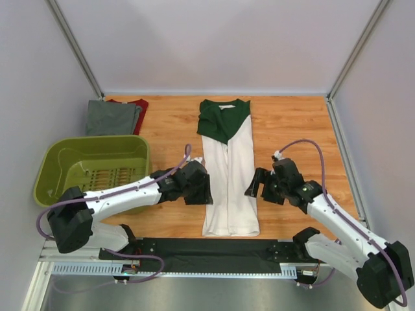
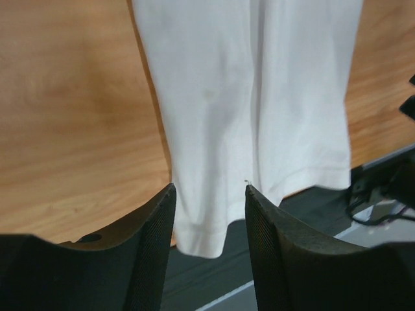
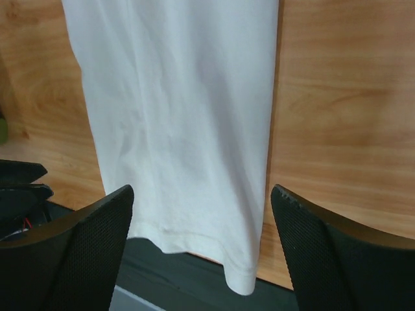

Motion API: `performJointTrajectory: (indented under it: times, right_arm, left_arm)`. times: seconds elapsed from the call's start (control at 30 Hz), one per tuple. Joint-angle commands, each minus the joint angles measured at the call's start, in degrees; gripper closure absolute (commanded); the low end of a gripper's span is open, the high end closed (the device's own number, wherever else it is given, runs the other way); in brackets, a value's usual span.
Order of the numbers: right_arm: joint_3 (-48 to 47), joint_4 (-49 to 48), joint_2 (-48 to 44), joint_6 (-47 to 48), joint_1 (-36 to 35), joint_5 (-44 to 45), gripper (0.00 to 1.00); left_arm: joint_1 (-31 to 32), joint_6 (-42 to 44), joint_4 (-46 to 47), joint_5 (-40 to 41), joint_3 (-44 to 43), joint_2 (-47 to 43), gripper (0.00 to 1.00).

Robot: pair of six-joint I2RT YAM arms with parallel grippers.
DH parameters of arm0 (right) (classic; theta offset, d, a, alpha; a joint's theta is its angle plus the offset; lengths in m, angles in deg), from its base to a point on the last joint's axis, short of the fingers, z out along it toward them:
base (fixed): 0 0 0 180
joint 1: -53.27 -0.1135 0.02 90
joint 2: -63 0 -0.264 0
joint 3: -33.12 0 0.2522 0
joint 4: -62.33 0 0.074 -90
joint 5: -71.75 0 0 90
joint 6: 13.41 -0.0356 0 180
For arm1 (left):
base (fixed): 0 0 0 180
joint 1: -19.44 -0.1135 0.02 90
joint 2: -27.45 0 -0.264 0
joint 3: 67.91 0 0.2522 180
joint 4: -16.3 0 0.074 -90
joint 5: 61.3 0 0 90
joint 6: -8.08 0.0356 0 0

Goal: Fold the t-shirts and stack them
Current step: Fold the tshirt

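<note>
Surface: a wooden table [image 1: 292,129] is enclosed by pale walls on three sides, and a black strip [image 1: 214,254] is laid along its near edge.
White t-shirt [image 1: 228,175]: it lies flat in the middle of the table, lengthwise from far to near.
Its look: the two sides are folded inward and meet along a centre line, so a long narrow panel is formed. The far end is covered by the dark green collar and shoulder part. A few soft creases are seen in the white cloth.
Its hem: the wooden edge is overrun by it, and the black strip is partly covered.
Left gripper [image 1: 206,188]: it is held just beside the shirt's left edge. In the left wrist view [image 2: 209,188] the jaws are seen parted, and nothing is pinched. The hem is seen through the gap.
Right gripper [image 1: 249,188]: it is held just beside the shirt's right edge. In the right wrist view [image 3: 202,189] the jaws are spread wide and nothing is held.
Grey t-shirt [image 1: 111,118]: it is folded in the far left corner.
Dark red t-shirt [image 1: 138,103]: it is laid under the grey one, and only its right edge is shown.
Basket [image 1: 91,165]: an olive-green basket is set on the left, near the stack.
</note>
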State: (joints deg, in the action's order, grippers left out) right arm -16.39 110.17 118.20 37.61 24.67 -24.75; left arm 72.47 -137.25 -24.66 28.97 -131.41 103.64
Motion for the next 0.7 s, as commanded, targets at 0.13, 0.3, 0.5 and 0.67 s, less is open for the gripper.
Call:
performJointTrajectory:
  times: [0.13, 0.3, 0.5, 0.67]
  right_arm:
    - [14.5, -0.6, -11.6, -5.6, 0.5, -14.1, 0.25]
    - [18.1, 2.6, -17.3, -7.3, 0.6, -14.9, 0.32]
    - [22.3, 3.3, -22.2, -8.9, 0.5, -15.2, 0.33]
    - [23.5, 1.9, -20.3, -8.5, 0.5, -15.8, 0.37]
  left_arm:
    - [9.9, -8.6, 4.5, 1.0, 7.3, 0.7, 0.47]
    - [12.4, -12.9, 7.0, 1.7, 10.8, 0.3, 0.48]
    - [13.4, -13.9, 5.2, 3.2, 11.9, -0.1, 0.47]
    - [13.4, -14.3, 8.4, 0.9, 13.1, 1.8, 0.45]
